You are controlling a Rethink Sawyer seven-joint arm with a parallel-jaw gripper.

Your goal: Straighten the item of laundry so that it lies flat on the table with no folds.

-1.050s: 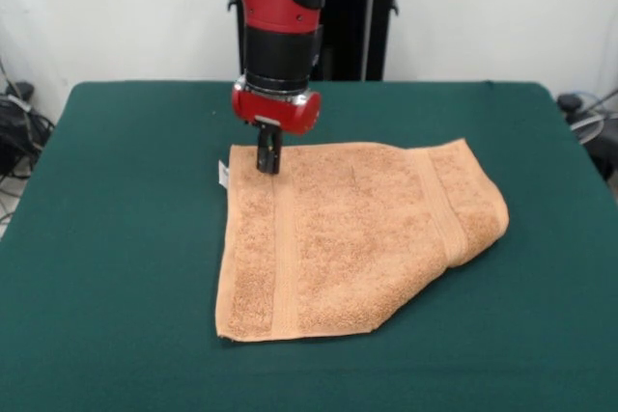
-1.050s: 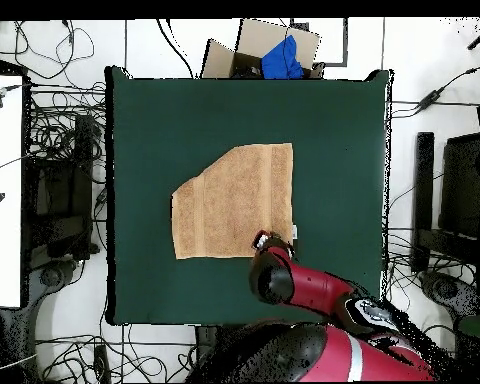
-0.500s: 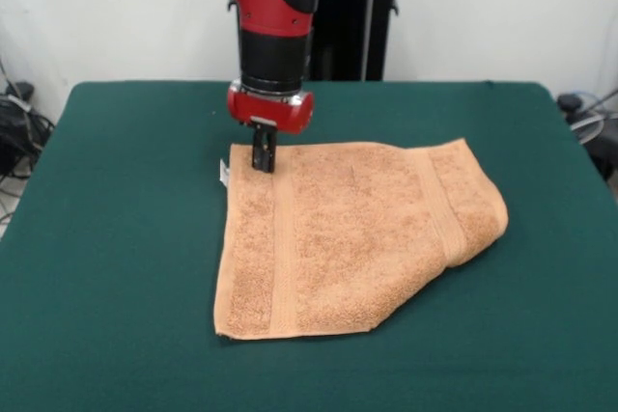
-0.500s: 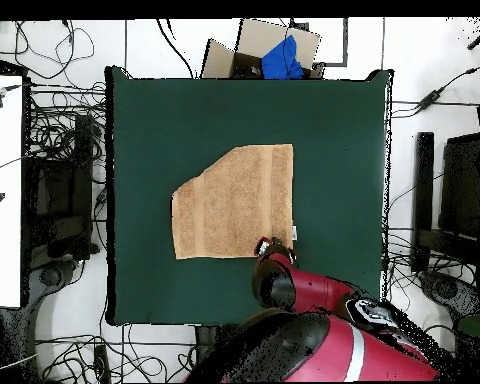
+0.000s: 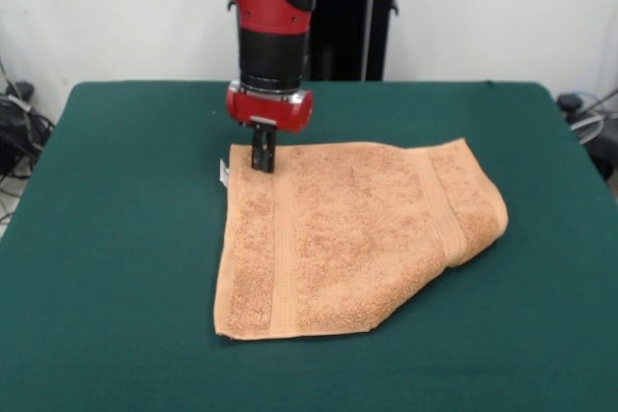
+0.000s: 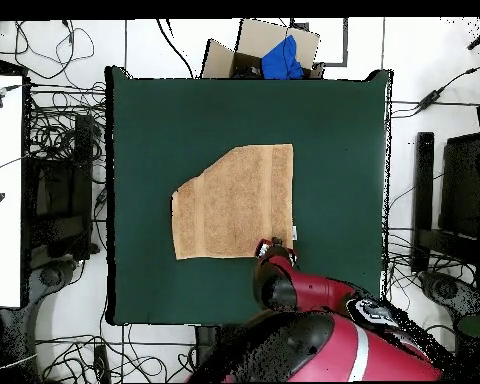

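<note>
Peach-orange fuzzy square towel [image 5: 348, 238] lies on big dark green table [image 5: 116, 238], near middle; left part flat, pale woven band running near to far; near right corner folded over, making slanted edge and puffy bump at right side; small white tag [image 5: 223, 174] sticks out at far left corner; red and black arm's black gripper [image 5: 263, 163] points straight down at that far left corner, tips close together, touching towel edge; cannot tell if cloth is pinched

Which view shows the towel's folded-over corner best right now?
The front view: the towel has its right corner doubled under into a rounded, raised fold. The overhead view only shows a cut-off diagonal edge on the towel, with no sign of thickness.
</note>
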